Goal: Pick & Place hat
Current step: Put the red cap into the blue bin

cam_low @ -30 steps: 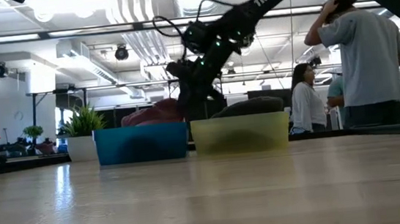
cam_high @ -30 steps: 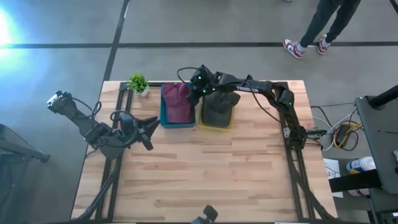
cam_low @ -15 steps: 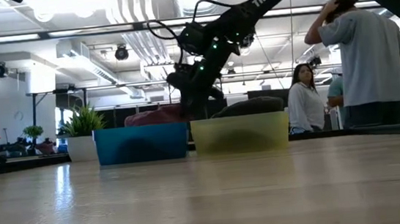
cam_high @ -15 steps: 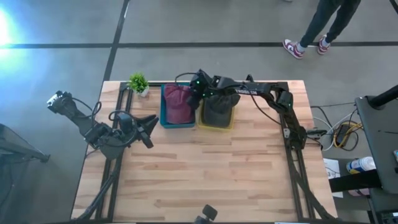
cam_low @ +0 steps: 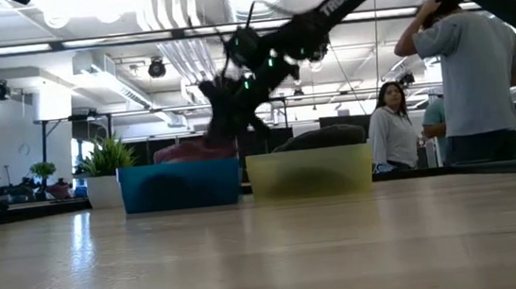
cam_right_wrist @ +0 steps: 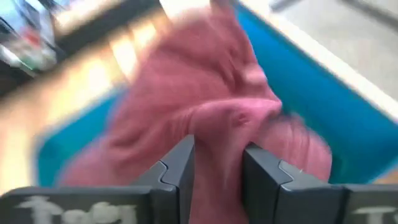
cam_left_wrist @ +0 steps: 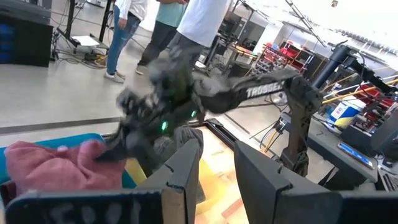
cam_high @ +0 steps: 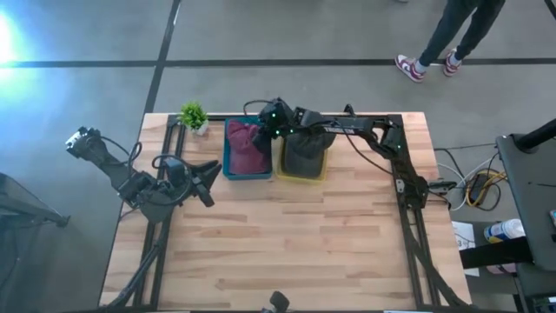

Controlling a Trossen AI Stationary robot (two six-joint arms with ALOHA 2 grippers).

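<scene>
- Left pincer (cam_high: 207, 181): parked left of the blue bin (cam_high: 231, 165), fingers parted, empty.
- Pink hat (cam_high: 249, 143): lying inside the blue bin.
- Right pincer (cam_high: 263, 130): over the blue bin, fingers parted astride the hat's fabric.
- Yellow bin (cam_high: 304, 175): touching the blue bin's right side, holding a dark hat (cam_high: 306, 149).

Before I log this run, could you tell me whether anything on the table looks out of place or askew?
Nothing stands out. The pink hat sits bunched in the blue bin, the dark hat in the yellow bin, both bins upright. The right gripper hovers over the pink hat; the left gripper waits aside.

A small potted plant (cam_high: 193, 116) stands beside the blue bin (cam_high: 231, 165).
</scene>
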